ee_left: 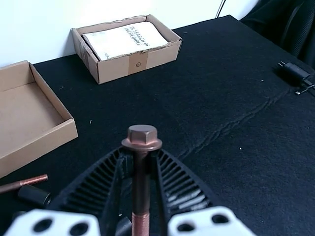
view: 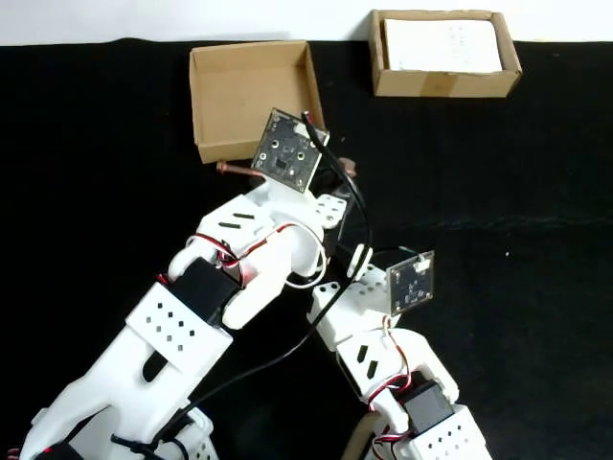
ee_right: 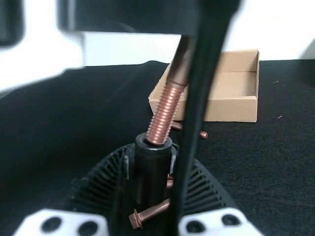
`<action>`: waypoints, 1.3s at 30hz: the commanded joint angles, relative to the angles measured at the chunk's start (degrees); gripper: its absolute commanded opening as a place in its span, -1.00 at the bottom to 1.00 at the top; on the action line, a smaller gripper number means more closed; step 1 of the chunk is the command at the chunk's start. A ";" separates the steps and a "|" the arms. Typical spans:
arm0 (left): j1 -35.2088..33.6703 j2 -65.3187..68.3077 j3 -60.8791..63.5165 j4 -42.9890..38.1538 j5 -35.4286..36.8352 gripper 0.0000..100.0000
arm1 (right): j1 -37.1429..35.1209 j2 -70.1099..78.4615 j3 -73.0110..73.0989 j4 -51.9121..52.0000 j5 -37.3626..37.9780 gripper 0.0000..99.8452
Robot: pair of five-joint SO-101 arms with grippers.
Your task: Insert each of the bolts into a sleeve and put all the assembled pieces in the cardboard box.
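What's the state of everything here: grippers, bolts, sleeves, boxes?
Bolt: gripped, threaded tip just entering sleeve, not seated.
Sleeve: gripped, bolt tip at its mouth.
Left gripper: fingers shut on bolt.
Right gripper: fingers shut on sleeve.
Box: open, empty.
Second box: open, booklet inside.
Loose bolt: lying on table.
Loose sleeve: lying beside it.

Prob. lab bench: black-cloth table (view: pixel 536 316) w/ white wall (ee_left: pixel 39 22) behind.
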 commanded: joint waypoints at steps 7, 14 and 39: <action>-2.51 -1.80 1.63 0.00 0.00 -0.98 | 0.66 -0.57 -0.22 -1.19 -0.44 -0.98; -2.07 -1.80 1.80 0.18 -0.09 -0.98 | 0.75 -0.22 -0.57 -1.19 -0.44 -0.98; 0.40 -1.45 -13.23 29.71 -7.65 -0.66 | 5.23 0.04 -0.75 -1.19 -0.35 -0.98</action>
